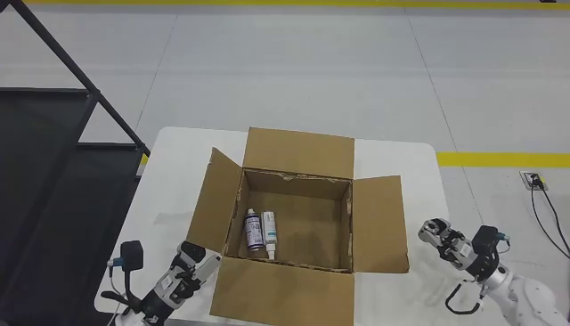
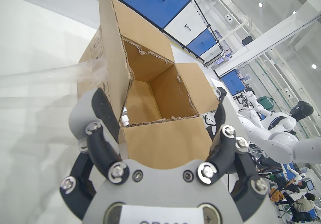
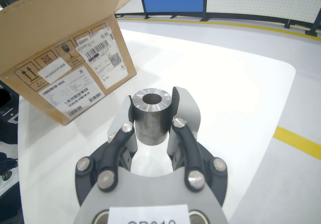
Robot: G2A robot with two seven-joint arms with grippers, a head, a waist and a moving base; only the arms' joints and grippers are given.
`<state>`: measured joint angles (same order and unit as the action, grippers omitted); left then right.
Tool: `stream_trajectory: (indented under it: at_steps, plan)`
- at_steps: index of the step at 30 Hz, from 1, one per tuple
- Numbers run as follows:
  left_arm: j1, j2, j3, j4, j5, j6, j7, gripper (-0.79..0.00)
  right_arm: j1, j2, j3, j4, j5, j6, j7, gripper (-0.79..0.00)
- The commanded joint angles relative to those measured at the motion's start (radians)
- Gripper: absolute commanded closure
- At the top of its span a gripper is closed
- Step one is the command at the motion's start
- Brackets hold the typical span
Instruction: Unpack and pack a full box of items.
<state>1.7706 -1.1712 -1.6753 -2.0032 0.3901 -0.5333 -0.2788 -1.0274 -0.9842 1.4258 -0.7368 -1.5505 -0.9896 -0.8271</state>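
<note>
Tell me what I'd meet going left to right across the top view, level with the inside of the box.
Left tool → purple bottle → white bottle, both lying inside the open cardboard box → right tool, closed on a metal cylinder.

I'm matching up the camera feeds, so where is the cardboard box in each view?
Top view: box mid-table, flaps open.
Left wrist view: box close ahead of the open left tool.
Right wrist view: box, labels showing, beyond the right tool holding a metal cylinder.
Shared landmark: far yellow floor line.
</note>
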Motion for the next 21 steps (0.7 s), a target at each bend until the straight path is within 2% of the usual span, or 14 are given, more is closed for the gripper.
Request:
stream_trajectory:
  at_steps: [1, 14, 16, 18, 21]
  plan:
    - [0.002, 0.001, -0.003, 0.0, -0.002, -0.001, 0.002, -0.785, 0.009, 0.002, -0.024, 0.014, 0.002, 0.011, -0.015, 0.0]
    - [0.016, 0.003, -0.019, 0.008, -0.015, -0.016, 0.018, -0.785, 0.078, 0.017, -0.194, 0.125, -0.022, 0.094, -0.097, -0.006]
    - [0.017, 0.004, -0.019, 0.006, -0.014, -0.018, 0.017, -0.785, 0.081, 0.021, -0.215, 0.133, -0.019, 0.106, -0.11, -0.089]
    - [0.017, 0.004, -0.02, 0.006, -0.013, -0.02, 0.018, -0.785, 0.083, 0.026, -0.232, 0.14, -0.013, 0.119, -0.122, -0.12]
    - [0.018, 0.005, -0.021, 0.006, -0.013, -0.02, 0.019, -0.785, 0.088, 0.032, -0.258, 0.151, 0.0, 0.134, -0.137, -0.219]
